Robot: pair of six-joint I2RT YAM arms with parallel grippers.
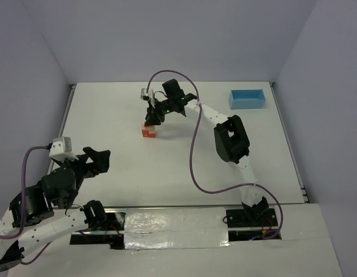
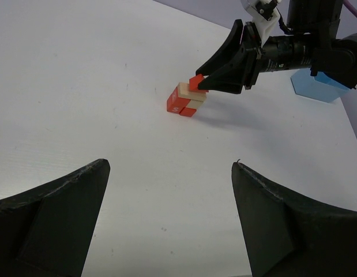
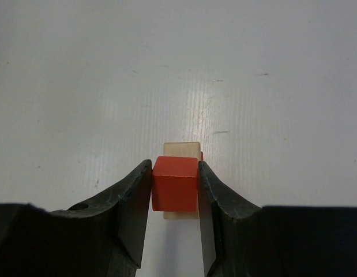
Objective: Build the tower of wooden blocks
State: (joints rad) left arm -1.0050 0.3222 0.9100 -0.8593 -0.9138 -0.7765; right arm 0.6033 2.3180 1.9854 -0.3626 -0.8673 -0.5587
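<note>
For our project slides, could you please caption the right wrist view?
The right fingers pinch a red cube over the tan top of the wood block tower on a white table.

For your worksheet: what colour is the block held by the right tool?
Red-orange; the block in the right tool shows best in the right wrist view.

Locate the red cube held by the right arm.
In the right wrist view the red cube sits centre frame, pinched in the right end effector, over the wood block tower mid-table.
</note>
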